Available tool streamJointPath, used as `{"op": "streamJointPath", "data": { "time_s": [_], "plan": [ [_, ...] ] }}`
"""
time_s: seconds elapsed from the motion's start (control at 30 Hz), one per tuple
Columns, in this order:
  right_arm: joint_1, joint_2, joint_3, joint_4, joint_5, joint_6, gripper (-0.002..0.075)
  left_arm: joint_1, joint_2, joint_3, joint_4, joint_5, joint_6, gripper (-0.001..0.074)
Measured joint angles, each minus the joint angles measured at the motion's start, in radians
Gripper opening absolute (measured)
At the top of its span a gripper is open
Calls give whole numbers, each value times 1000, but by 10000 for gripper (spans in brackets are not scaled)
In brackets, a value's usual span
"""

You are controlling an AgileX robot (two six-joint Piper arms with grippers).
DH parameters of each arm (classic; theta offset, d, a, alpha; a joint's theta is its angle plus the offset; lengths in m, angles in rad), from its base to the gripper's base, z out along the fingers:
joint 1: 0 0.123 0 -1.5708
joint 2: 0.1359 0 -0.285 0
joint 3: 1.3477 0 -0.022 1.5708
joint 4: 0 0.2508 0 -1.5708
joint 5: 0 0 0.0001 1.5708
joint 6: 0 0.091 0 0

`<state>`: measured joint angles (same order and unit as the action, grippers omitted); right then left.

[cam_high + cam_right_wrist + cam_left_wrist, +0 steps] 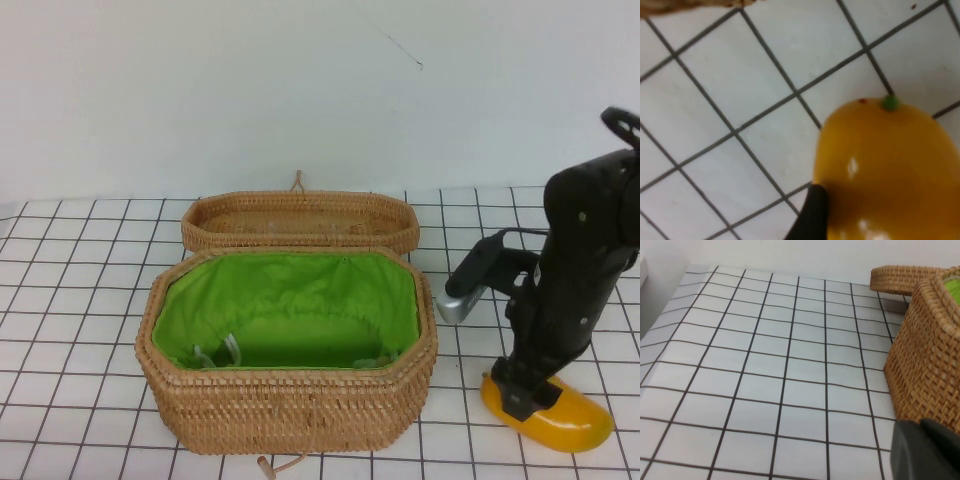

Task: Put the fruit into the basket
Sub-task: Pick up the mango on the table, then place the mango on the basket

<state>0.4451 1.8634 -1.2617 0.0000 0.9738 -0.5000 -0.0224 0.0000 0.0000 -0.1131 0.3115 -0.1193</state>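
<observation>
The right hand (527,395) is above the fruit (560,420), open over its near end. The fruit lies on the surface right of the basket (290,405), long axis pointing away rightward. The left hand (925,450) idles beyond the basket's other side; it is closed and empty.

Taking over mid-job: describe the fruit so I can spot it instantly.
Find the big green-lined wicker basket at the table's centre; the fruit lies on the grid to its right, under the right gripper. It is the only glossy yellow-orange, tapered object. The left gripper is beside the basket's left end.
</observation>
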Motion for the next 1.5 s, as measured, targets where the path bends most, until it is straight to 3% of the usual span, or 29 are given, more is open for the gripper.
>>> {"op": "streamJointPath", "data": {
  "time_s": [0.33, 0.6, 1.0, 1.03, 1.07, 1.33, 1.5],
  "plan": [
    [0, 95, 43, 0, -21, -17, 711, 0, 0, 0, 0, 0, 0, -2],
    [0, 88, 43, 0, -15, 5, 515, 0, 0, 0, 0, 0, 0, -2],
    [0, -43, -17, -135, 65, 83, 512, 0, 0, 0, 0, 0, 0, -2],
    [0, -56, -42, -136, 87, 87, 583, 0, 0, 0, 0, 0, 0, -2],
    [0, -69, -69, -133, 111, 92, 512, 0, 0, 0, 0, 0, 0, -2],
    [11, -105, -332, 83, 181, 60, 512, 0, 0, 0, 0, 0, 0, -2],
    [99, -91, -452, 101, 149, -2, 512, 0, 0, 0, 0, 0, 0, -2]
  ]
}}
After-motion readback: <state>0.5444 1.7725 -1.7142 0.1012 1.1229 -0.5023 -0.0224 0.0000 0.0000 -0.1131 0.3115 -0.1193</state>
